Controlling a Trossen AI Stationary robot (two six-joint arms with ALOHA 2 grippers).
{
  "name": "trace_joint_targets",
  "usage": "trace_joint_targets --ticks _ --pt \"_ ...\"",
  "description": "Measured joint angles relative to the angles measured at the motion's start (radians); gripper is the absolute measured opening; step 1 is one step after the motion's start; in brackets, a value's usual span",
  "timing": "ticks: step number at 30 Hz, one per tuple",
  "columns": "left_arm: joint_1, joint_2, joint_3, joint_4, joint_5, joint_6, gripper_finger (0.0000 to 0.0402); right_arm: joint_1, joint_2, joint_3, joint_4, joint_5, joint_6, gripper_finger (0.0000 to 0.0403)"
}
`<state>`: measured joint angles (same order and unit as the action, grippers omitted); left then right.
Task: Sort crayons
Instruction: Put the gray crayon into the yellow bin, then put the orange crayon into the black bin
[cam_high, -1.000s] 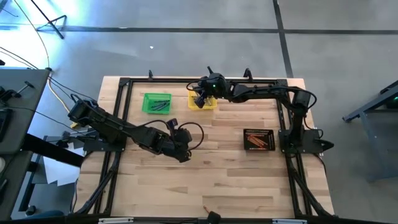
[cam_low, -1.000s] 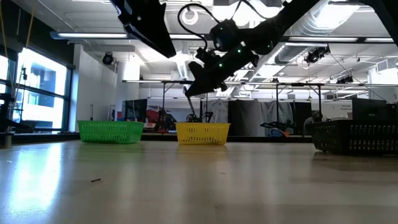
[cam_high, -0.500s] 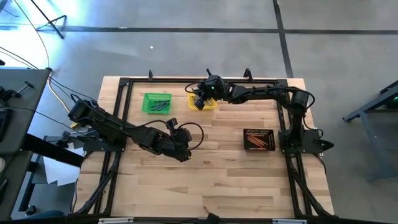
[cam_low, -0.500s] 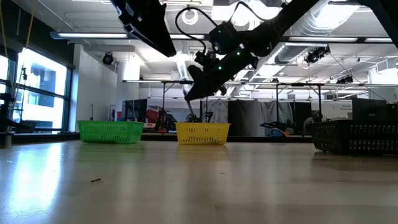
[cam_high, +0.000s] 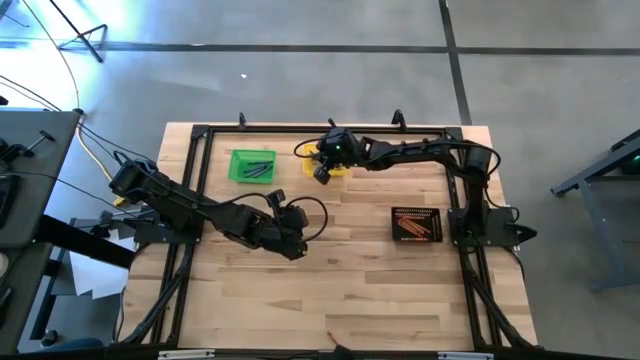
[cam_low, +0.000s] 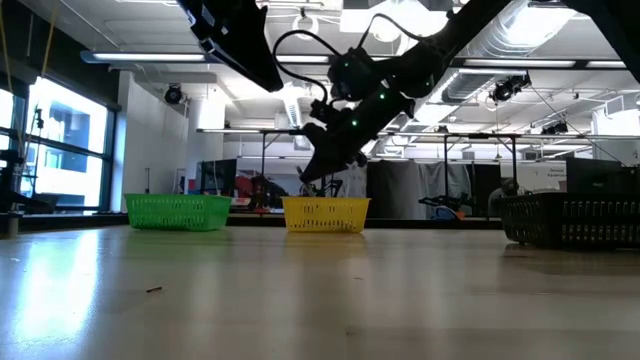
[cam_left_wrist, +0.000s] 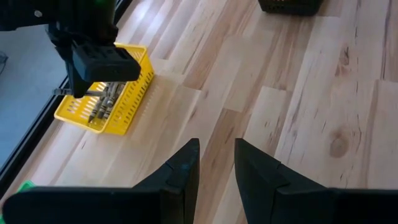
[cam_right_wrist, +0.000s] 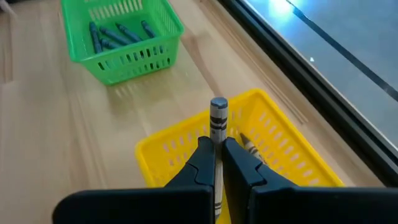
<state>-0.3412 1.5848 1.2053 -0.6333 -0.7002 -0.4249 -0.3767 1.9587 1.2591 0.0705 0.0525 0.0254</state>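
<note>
Right pincer (cam_right_wrist: 214, 163) clamps a thin grey paper-wrapped crayon (cam_right_wrist: 218, 118) upright over the yellow slotted plastic basket (cam_right_wrist: 283, 155). Best centre it, drop low, then release. Left pincer (cam_left_wrist: 216, 163) waits parted, empty.

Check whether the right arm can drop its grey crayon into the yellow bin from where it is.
Probably yes. The right gripper is shut on the grey crayon directly above the yellow bin, whose top is open, with nothing between. The left gripper waits mid-table, clear of it.

Grey floor (cam_high: 300, 80), bright windows (cam_low: 60, 140), ceiling strip lights (cam_low: 150, 58).
</note>
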Motion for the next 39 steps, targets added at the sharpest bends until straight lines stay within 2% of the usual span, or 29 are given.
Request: trace_joint_targets --ticks 13,27,30,35,39 --pt "0.000 0.000 0.000 0.001 0.000 0.000 0.0086 -0.003 0.000 0.000 -0.085 0.018 -0.003 0.0004" --pt "0.000 0.000 0.000 0.000 0.001 -0.001 0.0086 -0.003 -0.019 0.000 -0.170 -0.002 -0.004 0.0113" --pt "0.000 0.000 0.000 -0.001 0.022 -0.001 0.0086 -0.003 -0.078 0.001 -0.276 -0.003 -0.008 0.0117" --pt "0.000 0.000 0.000 -0.007 0.112 -0.001 0.0086 0.000 -0.239 0.068 -0.620 -0.016 -0.024 0.0118" --pt "0.000 0.000 0.000 -0.004 0.228 -0.019 0.0086 0.028 -0.374 0.095 -0.868 -0.139 0.042 0.0118"
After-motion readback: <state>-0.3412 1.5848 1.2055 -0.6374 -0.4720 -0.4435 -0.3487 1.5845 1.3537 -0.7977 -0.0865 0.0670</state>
